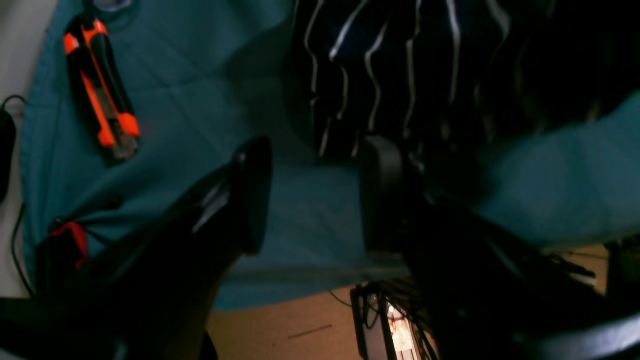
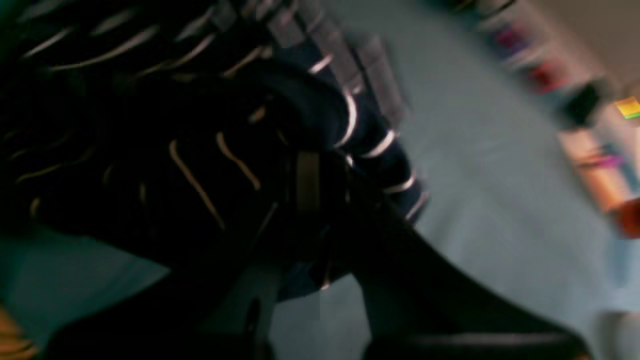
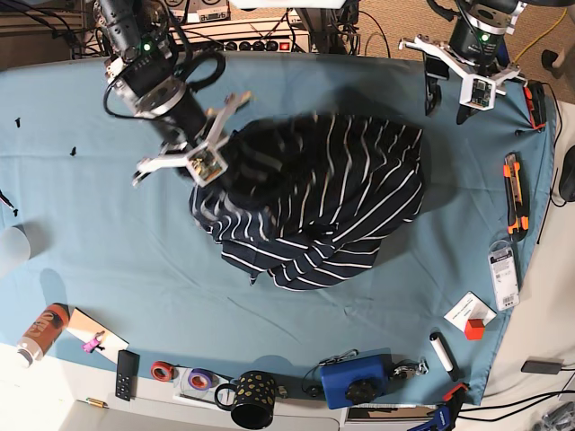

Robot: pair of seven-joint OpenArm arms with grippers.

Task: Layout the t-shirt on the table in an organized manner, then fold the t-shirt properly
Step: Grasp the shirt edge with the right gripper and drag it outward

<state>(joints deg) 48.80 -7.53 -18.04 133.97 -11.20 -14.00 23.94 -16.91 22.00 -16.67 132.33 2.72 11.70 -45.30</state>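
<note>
Right end effector (image 3: pixel 216 153) clamping bunched t-shirt (image 3: pixel 323 202); left end effector (image 1: pixel 310 195) part open; table (image 3: pixel 90 206) margins open.

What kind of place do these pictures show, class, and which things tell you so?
Probably a robotics lab workbench: two robot arms over a teal-covered table, a power strip and cables at its far edge, and tools such as an orange utility knife and tape rolls along its sides.

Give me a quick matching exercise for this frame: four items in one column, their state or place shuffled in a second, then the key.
Things:
1. t-shirt
2. left end effector
3. right end effector
4. orange utility knife

States or places:
A. open, holding nothing, above bare table
B. crumpled in a heap mid-table
C. lying near the table's edge
D. at the heap's edge, in the cloth

Pairs: 1-B, 2-A, 3-D, 4-C
</note>
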